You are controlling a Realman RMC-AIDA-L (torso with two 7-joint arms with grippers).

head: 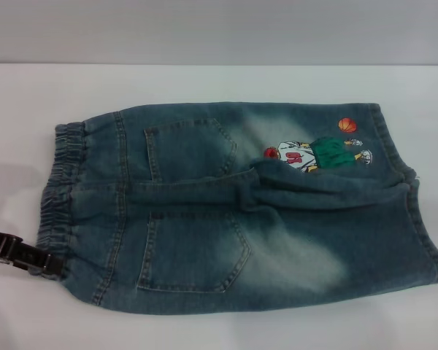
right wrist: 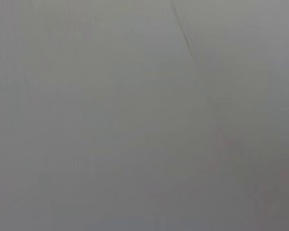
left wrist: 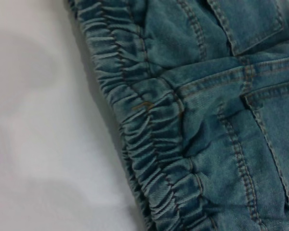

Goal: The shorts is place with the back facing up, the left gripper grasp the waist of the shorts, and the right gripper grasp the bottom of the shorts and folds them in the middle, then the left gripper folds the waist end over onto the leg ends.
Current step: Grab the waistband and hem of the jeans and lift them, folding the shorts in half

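Lying flat on the white bench (head: 204,80), back side up, the denim shorts (head: 226,211) stretch across the head view with the waist of the shorts (head: 58,197) toward the robot's left and the bottom of the shorts (head: 416,197) toward its right; both patch pockets (head: 190,251) show, and the cartoon basketball-player print (head: 317,153) sits on the far leg. The cloth looks soft but fairly thick, so it should drape and crease rather than hold shape, and the ruffled elastic band, bulky and gathered, probably offers the surest hold at that end, with the stitched hems doing the same at the other. A ridge of bunched fabric runs along the middle seam and may need care in folding. The left gripper (head: 18,251) reaches in from the left edge of the head view and meets the near corner of the waistband; its dark jaws appear to touch the elastic, though I cannot tell whether they are clamped on it or merely against it. The left wrist view gives what the head view lacks: close detail of the waistband (left wrist: 149,144) gathers, the seam stitching and a pocket corner, yet none of its own jaws. The right wrist view shows only plain pale surface, and the right gripper is out of sight everywhere.
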